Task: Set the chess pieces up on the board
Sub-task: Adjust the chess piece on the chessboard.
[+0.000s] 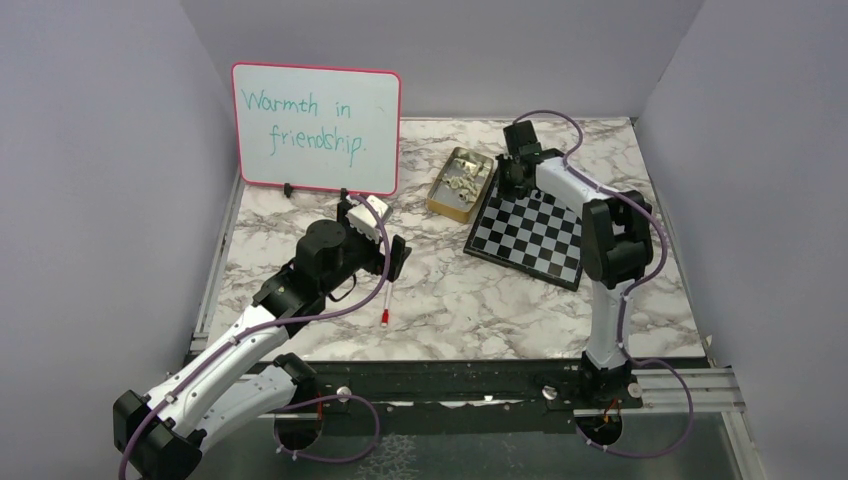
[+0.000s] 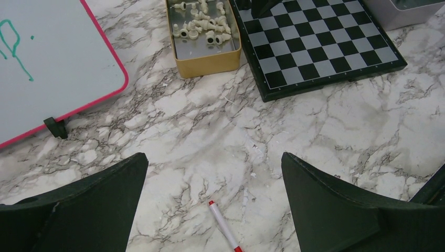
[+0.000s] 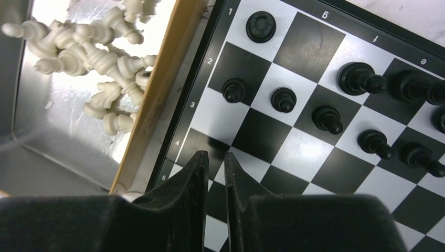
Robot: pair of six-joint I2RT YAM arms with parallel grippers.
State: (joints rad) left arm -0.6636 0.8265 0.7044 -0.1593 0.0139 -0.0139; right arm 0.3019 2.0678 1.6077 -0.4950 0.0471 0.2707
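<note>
My right claw (image 3: 212, 163) hangs over the board's (image 3: 260, 134) left edge, pinched to a slit; whether it holds anything I cannot tell. The cream pieces (image 3: 99, 58) lie jumbled in the tin (image 3: 157, 100) just to its left. My wide-open left claw (image 2: 214, 157) is well apart.

Soft even overhead light, faint shadows, blown-out glare inside the tin (image 3: 63, 121), sheen on the board (image 3: 309, 47), foreground blurred
</note>
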